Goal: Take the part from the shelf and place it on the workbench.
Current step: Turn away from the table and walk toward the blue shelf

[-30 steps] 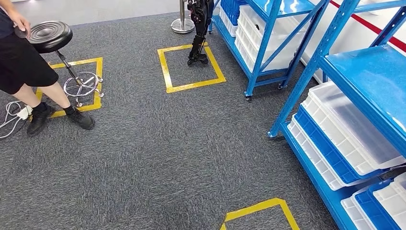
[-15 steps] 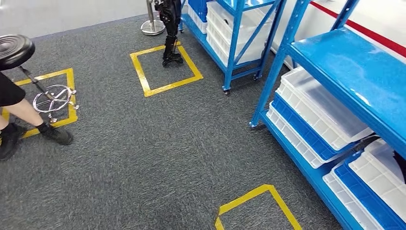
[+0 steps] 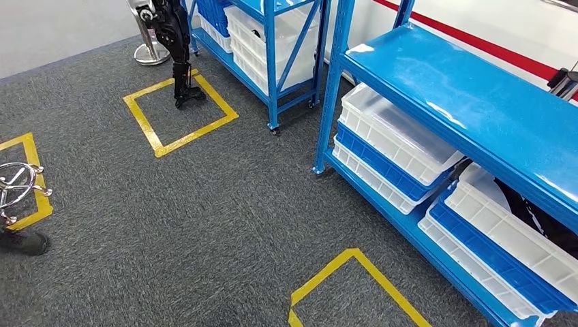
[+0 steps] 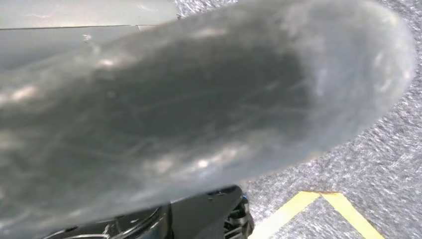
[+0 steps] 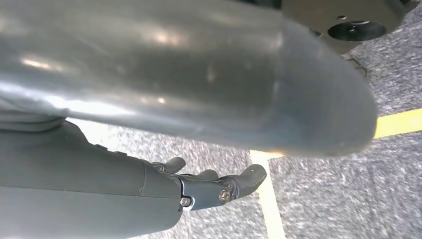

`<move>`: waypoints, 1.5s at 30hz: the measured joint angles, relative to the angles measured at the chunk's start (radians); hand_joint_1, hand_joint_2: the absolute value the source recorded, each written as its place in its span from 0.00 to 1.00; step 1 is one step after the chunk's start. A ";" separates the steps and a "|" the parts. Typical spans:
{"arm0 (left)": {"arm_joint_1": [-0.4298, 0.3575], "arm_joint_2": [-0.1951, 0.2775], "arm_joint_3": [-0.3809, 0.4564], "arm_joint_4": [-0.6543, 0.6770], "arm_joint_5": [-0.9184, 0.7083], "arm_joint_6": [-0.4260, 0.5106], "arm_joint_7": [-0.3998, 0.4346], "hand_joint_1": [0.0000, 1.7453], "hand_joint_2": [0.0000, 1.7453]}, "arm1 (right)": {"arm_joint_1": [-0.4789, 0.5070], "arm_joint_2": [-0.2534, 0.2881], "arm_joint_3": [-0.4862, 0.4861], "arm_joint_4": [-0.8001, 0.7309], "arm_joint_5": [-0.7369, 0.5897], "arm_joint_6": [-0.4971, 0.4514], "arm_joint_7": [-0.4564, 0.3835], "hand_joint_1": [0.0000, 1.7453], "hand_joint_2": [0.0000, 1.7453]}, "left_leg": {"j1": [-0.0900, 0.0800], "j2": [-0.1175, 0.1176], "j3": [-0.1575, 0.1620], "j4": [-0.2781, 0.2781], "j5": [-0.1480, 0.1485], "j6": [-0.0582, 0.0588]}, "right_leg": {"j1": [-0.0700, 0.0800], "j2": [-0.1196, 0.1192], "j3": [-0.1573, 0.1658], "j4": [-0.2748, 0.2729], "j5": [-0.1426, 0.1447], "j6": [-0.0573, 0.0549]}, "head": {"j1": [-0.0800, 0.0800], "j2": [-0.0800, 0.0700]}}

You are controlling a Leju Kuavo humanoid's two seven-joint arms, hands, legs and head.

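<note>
Right wrist view: the right robot hand (image 5: 149,184) hangs over grey carpet, its dark fingers (image 5: 234,184) loosely extended and holding nothing. Left wrist view: the left robot hand (image 4: 199,109) is a close grey blur; its pose cannot be told. Head view: a yellow tape square (image 3: 320,276) lies just beside the blue shelf (image 3: 463,102). White and blue bins (image 3: 395,136) fill the shelf's lower tier. A dark object (image 3: 538,221) sits in the top right white bin there; whether it is the part cannot be told. Well left of the shelf are a chrome stool base (image 3: 15,182) and a shoe (image 3: 24,242). Beyond the shelf, dark robot legs (image 3: 178,61) stand in a second tape square (image 3: 142,126).
</note>
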 joint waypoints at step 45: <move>-0.006 0.002 0.009 -0.001 -0.002 -0.014 -0.041 0.00 0.00 | 0.001 0.010 0.000 0.000 0.029 -0.005 -0.026 0.00 0.00 | -0.013 0.128 0.009 -0.027 0.012 0.024 | -0.011 -0.138 -0.007 0.003 -0.018 0.049 | 0.003 0.000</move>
